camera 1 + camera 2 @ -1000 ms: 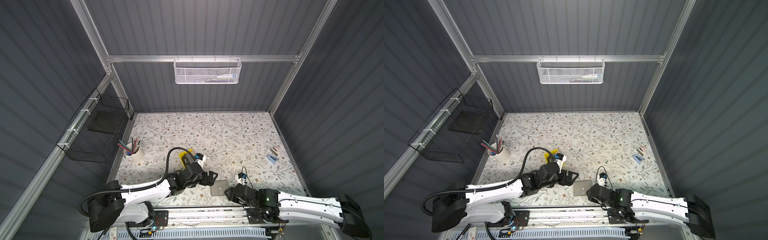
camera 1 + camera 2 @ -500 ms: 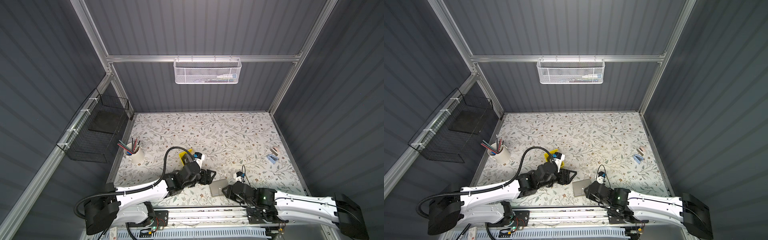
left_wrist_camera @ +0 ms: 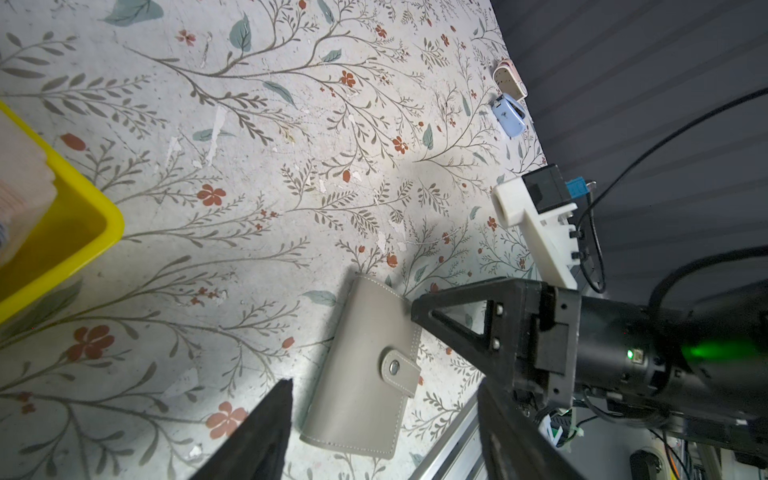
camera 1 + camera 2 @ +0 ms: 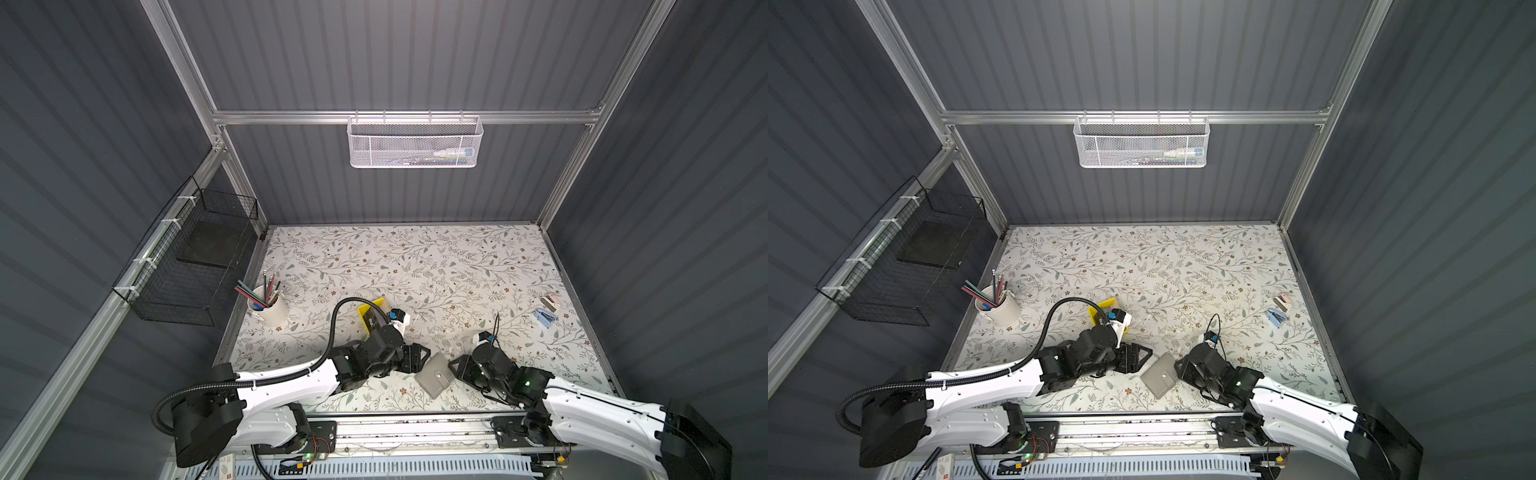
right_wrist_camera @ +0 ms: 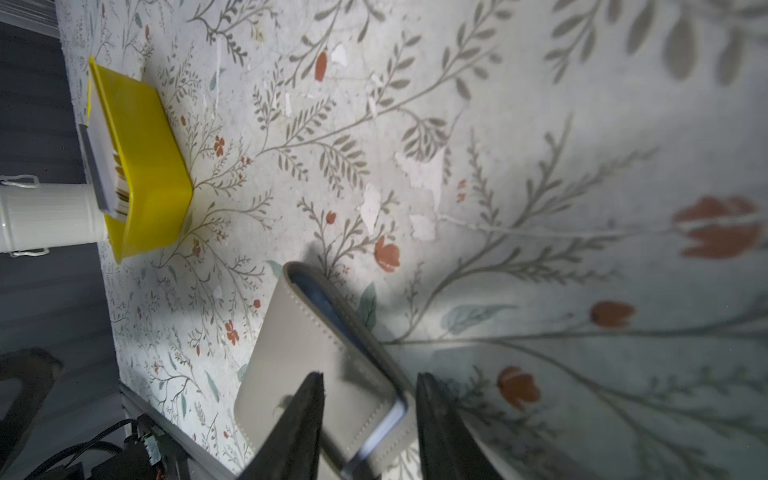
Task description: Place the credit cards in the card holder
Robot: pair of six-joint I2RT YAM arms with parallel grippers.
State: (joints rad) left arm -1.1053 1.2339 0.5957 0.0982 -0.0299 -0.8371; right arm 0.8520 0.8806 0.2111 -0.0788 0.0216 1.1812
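The grey card holder (image 4: 434, 376) (image 4: 1160, 376) lies snapped shut near the table's front edge. My left gripper (image 4: 420, 360) (image 3: 384, 384) is open and hangs well above it, one finger on each side of its width (image 3: 365, 365). My right gripper (image 4: 454, 368) (image 5: 369, 376) comes in from the right. Its jaws stand above and below the holder's sleeve edge (image 5: 307, 353), closed in on it. The credit cards (image 4: 374, 321) (image 5: 97, 166) are stacked in a yellow tray (image 4: 368, 309) (image 5: 145, 174) behind my left arm.
A white cup of pencils (image 4: 268, 309) stands at the left edge. A small blue thing (image 4: 544, 318) and a pink one (image 4: 552, 301) lie at the far right. A metal rail (image 4: 415, 419) runs just in front of the holder. Wire baskets hang on the walls.
My left jaws have narrowed. My right gripper has slid away from the table's front onto the holder's edge, and the holder has shifted slightly left.
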